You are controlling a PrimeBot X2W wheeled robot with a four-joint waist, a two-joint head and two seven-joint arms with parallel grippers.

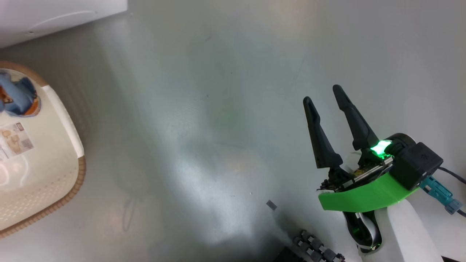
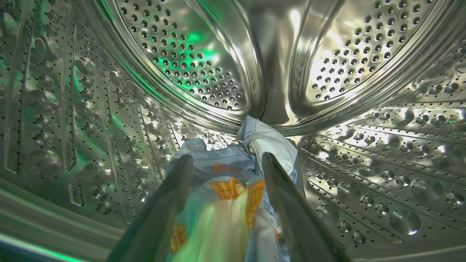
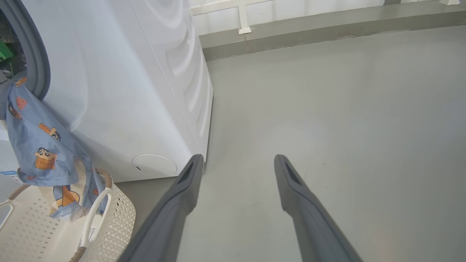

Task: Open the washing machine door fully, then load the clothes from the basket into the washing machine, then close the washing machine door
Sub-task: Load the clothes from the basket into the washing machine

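Left gripper sits inside the washing machine, fingers spread, the clothes loose between them and trailing out its opening into the basket below. Right gripper hangs near the machine's corner, fingers apart.

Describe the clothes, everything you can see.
The clothes are soft light blue fabric printed with orange-brown cartoon figures, with cream-white patches. Part lies bunched on the steel drum floor between the left tool's spread fingers; more drapes out of the washing machine's opening and hangs limp, its lower end in the basket.
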